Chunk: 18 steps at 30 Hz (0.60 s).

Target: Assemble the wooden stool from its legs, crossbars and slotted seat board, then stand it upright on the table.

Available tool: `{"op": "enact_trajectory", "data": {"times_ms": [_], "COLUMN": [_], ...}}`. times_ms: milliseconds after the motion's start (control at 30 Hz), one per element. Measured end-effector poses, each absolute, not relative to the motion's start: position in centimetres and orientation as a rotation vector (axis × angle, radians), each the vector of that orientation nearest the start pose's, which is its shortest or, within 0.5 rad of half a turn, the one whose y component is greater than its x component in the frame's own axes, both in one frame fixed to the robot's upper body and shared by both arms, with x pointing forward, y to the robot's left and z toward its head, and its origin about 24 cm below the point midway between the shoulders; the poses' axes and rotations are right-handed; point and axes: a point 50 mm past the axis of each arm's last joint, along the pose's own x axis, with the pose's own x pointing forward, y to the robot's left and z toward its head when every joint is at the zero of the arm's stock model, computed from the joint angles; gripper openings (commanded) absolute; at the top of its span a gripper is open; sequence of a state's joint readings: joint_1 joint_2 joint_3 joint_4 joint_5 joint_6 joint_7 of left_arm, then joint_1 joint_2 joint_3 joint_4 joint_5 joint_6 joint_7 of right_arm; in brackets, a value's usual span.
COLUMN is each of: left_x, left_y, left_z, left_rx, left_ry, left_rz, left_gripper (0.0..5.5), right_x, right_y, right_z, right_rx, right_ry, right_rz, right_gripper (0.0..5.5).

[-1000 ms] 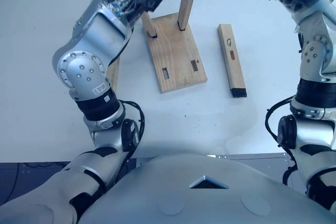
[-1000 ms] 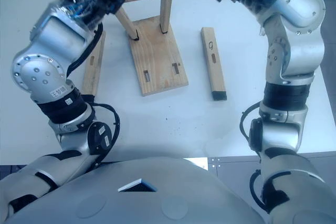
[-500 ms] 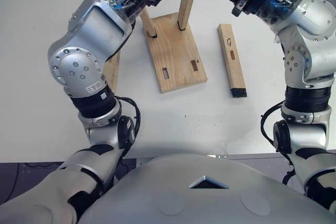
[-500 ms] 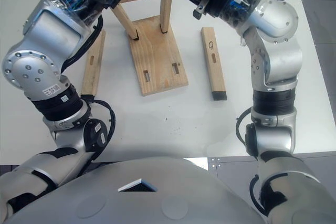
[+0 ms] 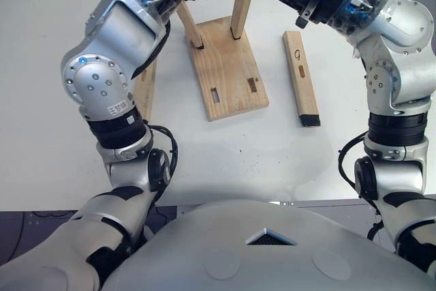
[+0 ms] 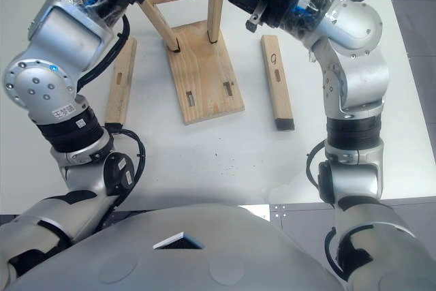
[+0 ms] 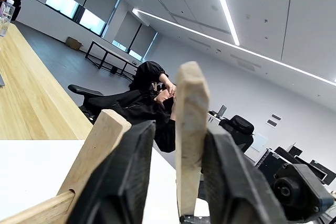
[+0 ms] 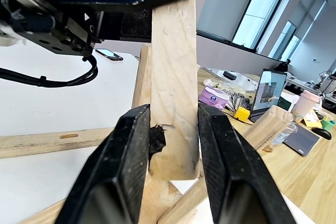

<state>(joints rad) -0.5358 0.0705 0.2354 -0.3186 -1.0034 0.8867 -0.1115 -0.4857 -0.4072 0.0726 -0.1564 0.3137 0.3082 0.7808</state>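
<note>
Now | left pincer (image 7: 181, 136) gripping loose crossbar (image 5: 189, 28) | right pincer (image 8: 170, 115) gripping same crossbar (image 5: 240, 11) | not slotted in seat board (image 5: 228, 76)

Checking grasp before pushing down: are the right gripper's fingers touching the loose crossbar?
Touching. The right wrist view shows both fingers sitting flush against opposite sides of the crossbar, with no gap visible.

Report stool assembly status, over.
Left pincer and right pincer shut on one loose crossbar. Frame stands in seat board. Lying beside it: left loose leg, right loose leg.
</note>
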Motion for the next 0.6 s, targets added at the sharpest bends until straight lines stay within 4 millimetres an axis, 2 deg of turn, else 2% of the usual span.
{"op": "enact_trajectory", "data": {"times_ms": [100,167,233,400,467,500,600], "left_x": [28.9,28.9,29.0,29.1,28.4,27.9,25.7], "left_y": [10.9,10.8,10.8,11.8,13.0,14.2,17.9], "left_z": [20.5,20.5,20.5,21.0,21.5,21.4,20.6], "left_rx": [-0.692,-0.71,-0.709,-0.649,-0.574,-0.534,-0.388], "left_ry": [-0.038,-0.034,-0.038,-0.071,-0.104,-0.112,-0.068], "left_rz": [-0.776,-0.77,-0.766,-0.707,-0.683,-0.651,-0.609], "left_gripper": [0.52,0.39,0.37,0.37,0.37,0.37,0.37], "right_x": [29.6,29.6,29.6,29.7,30.0,30.1,29.7], "right_y": [-12.6,-12.7,-12.6,-12.1,-12.5,-13.0,-14.5], "right_z": [18.0,18.0,18.0,17.2,16.2,15.6,13.7], "right_rx": [-0.256,-0.267,-0.283,-0.338,-0.411,-0.44,-0.536], "right_ry": [-0.216,-0.221,-0.229,-0.185,-0.117,-0.085,0.016], "right_rz": [0.991,0.983,0.977,0.985,0.981,0.962,0.943], "right_gripper": [1.3,1.3,1.85,2.63,2.99,3.08,2.78]}}
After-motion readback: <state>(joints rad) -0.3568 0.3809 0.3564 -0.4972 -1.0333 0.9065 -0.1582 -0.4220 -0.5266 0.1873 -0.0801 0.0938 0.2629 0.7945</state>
